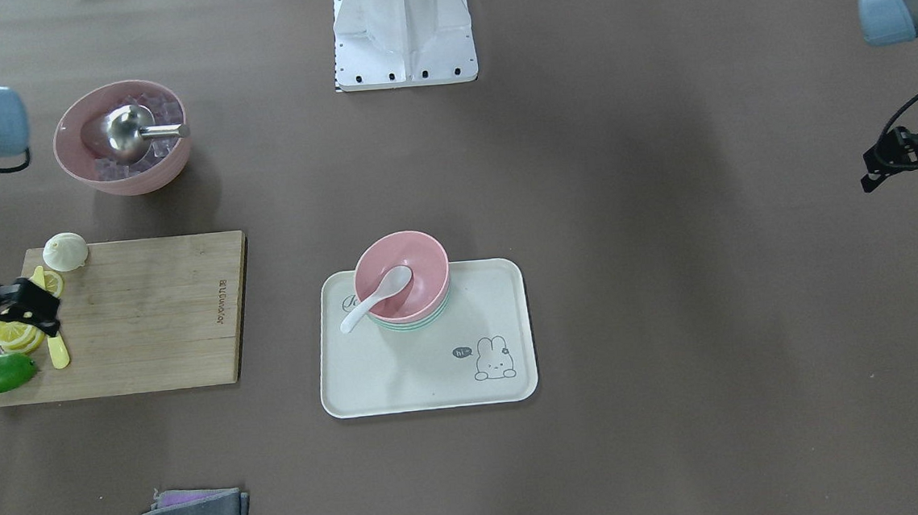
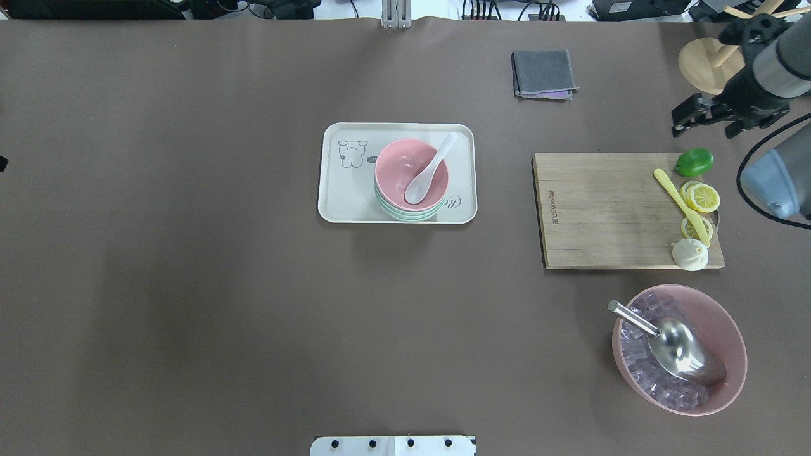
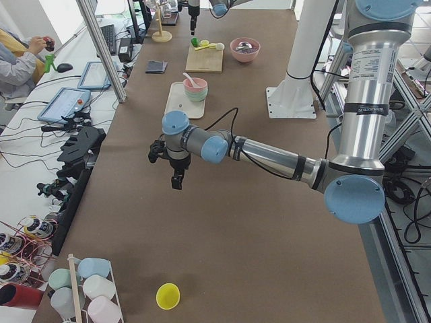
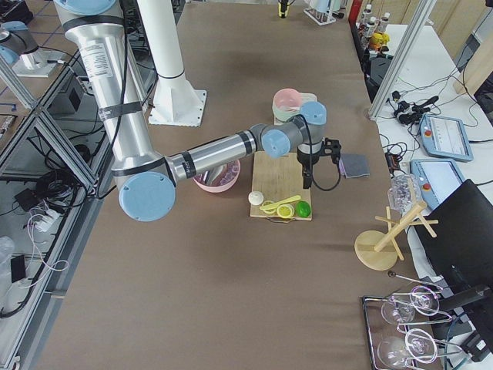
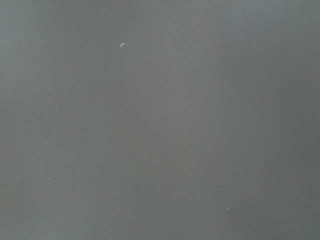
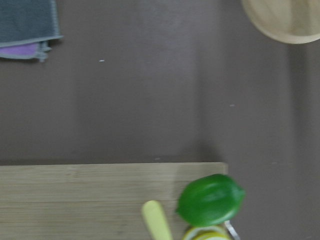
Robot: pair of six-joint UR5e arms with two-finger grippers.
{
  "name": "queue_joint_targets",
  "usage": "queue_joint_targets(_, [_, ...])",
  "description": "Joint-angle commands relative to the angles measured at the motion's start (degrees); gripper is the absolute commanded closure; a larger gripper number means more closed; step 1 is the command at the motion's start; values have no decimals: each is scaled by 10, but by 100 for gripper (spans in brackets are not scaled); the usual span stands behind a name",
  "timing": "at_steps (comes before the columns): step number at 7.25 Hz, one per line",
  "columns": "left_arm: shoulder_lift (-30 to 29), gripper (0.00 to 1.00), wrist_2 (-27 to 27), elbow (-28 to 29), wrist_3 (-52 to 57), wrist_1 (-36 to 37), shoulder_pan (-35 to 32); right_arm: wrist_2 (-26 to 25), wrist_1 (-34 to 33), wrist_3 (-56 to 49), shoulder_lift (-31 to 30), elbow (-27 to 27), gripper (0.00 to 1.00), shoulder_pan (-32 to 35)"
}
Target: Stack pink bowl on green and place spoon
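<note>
Desk (image 2: 190, 285) bare on robot's L: free passage. Obstacles: tray (image 2: 336, 199) w/ pink bowl (image 2: 396, 166) mid-desk; board (image 2: 595, 209), ice bowl (image 2: 735, 339) on R.

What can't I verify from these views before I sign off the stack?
Green bowl: only rim bands show beneath the pink bowl in every view; how many bowls are nested there is unclear.
Left claw: cut by the front-facing view's edge, almost out of the overhead; its wrist camera shows only bare table.
Lemon slices: partly covered by the right claw in the front-facing view.
</note>
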Motion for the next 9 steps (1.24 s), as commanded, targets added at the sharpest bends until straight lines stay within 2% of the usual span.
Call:
queue_joint_targets(1, [28, 2, -49, 43, 99, -3, -55, 27, 1, -223, -15, -94, 0, 110])
queue_joint_targets(2, [30, 2, -54, 59, 98, -4, -59, 48, 1, -276, -12, -129, 0, 153])
queue_joint_targets(3, [29, 2, -65, 60, 85, 0, -69, 75, 0, -285, -13, -127, 0, 166])
queue_joint_targets(4, [27, 2, -66, 68, 74, 3, -84, 78, -1, -286, -16, -130, 0, 185])
queue_joint_targets(6, [11, 2, -59, 97, 78, 3, -115, 82, 6, -287, -28, -131, 0, 186])
queue_joint_targets(7, [35, 2, -66, 93, 83, -5, -128, 85, 6, -287, -41, -118, 0, 186])
queue_joint_targets(9, [42, 2, -66, 73, 101, -2, -155, 85, 9, -288, -64, -101, 0, 186])
